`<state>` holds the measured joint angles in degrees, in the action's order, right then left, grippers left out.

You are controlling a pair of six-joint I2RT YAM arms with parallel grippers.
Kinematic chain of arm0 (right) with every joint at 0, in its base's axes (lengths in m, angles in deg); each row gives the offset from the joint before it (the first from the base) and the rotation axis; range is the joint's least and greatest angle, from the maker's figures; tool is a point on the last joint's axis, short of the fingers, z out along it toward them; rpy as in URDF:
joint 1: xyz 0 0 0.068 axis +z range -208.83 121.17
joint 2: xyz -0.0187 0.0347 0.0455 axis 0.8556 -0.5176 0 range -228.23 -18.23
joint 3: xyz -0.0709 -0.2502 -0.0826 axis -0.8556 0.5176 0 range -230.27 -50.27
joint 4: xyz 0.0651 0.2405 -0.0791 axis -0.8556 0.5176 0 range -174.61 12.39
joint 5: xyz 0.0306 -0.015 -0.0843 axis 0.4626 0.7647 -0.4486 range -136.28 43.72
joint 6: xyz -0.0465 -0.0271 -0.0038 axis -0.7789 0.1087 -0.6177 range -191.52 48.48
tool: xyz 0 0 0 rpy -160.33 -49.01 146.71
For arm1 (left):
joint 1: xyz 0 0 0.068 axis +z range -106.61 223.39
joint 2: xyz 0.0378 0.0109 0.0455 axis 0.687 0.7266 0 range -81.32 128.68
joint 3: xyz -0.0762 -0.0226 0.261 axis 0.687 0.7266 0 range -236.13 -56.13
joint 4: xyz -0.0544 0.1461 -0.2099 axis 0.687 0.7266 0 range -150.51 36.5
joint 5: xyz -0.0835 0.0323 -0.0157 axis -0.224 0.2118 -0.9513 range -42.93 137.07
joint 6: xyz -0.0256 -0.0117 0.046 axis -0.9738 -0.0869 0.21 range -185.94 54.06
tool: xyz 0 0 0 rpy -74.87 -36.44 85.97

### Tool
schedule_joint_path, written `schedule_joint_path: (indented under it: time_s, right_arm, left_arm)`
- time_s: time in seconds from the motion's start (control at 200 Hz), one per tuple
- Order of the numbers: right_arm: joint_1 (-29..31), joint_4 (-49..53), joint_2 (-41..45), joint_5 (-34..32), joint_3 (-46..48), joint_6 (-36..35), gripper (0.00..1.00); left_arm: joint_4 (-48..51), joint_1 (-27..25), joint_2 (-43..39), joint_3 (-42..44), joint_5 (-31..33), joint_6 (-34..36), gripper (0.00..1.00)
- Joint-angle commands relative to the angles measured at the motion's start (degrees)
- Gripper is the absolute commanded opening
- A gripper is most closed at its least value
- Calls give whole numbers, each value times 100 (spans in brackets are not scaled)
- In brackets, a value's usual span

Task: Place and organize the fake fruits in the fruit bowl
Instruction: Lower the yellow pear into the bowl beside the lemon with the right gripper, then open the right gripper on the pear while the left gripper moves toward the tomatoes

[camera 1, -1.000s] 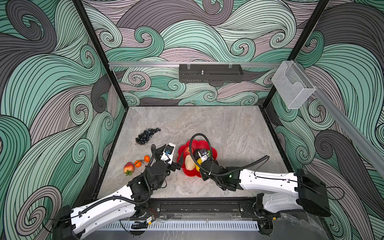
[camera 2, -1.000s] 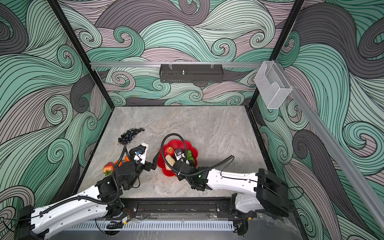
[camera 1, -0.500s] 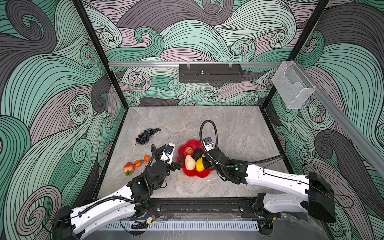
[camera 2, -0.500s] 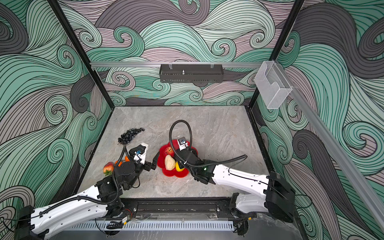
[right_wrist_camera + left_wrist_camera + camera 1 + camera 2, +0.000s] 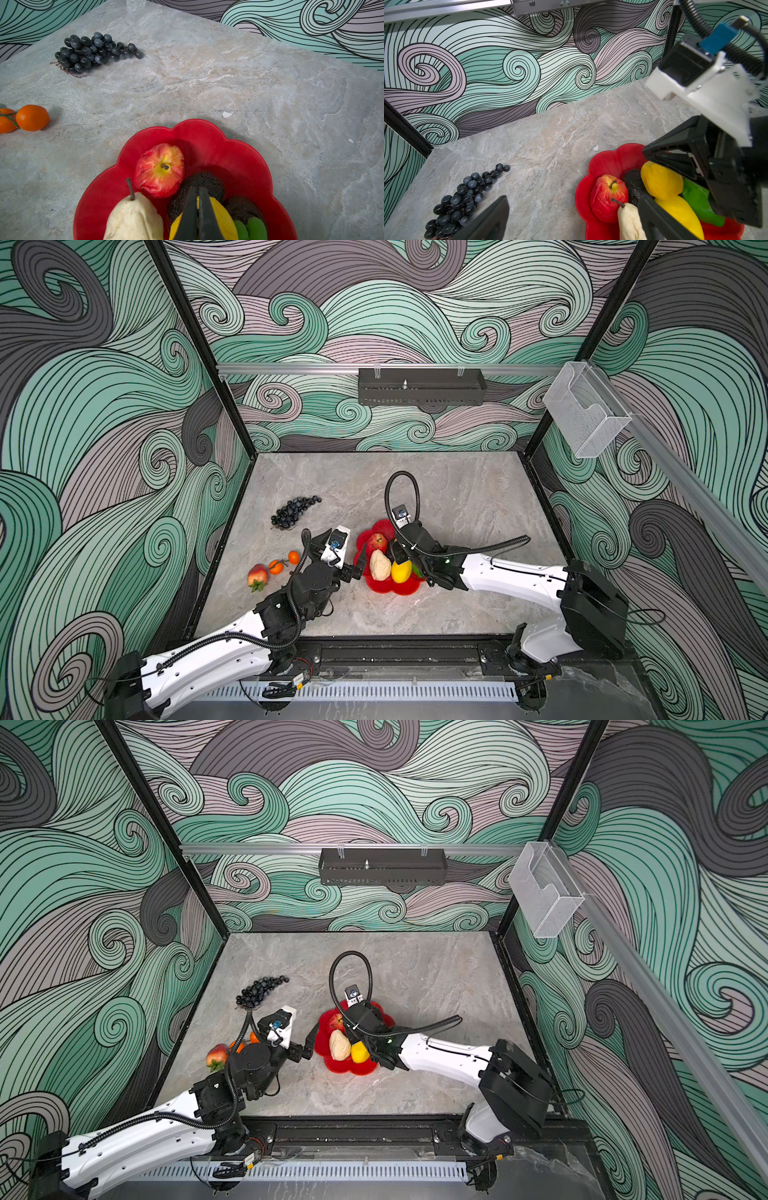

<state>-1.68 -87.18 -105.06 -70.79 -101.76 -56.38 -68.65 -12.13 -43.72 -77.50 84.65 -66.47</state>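
My right jaws, shut and empty, poise over the lemon (image 5: 222, 214) inside the bowl (image 5: 197, 128); left jaws gape empty beside it. Outside it lie grapes (image 5: 93, 52) and oranges (image 5: 32, 117); I'd nudge gently.

Robot lab test cell: tabletop (image 5: 457, 489) boxed by swirl-print walls (image 5: 104, 406) on black posts (image 5: 199, 344), rail (image 5: 291, 369) behind it, two arms (image 5: 208, 655) at its front edge.
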Motion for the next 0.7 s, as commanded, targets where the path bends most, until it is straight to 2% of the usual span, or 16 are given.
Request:
schedule_joint_path:
  time_s: [0.0, 0.315, 0.695]
  right_arm:
    - [-14, -222, -35, 195, -202, 35, 1]
    - [9, -296, -319, 411, -231, 176, 2]
    - [102, -263, -366, 334, -90, 262, 6]
  left_arm:
    - [-24, 60, -60, -34, 147, -52, 99]
    - [5, 60, -78, -44, 142, -52, 99]
    - [29, 68, -138, -43, 135, -61, 99]
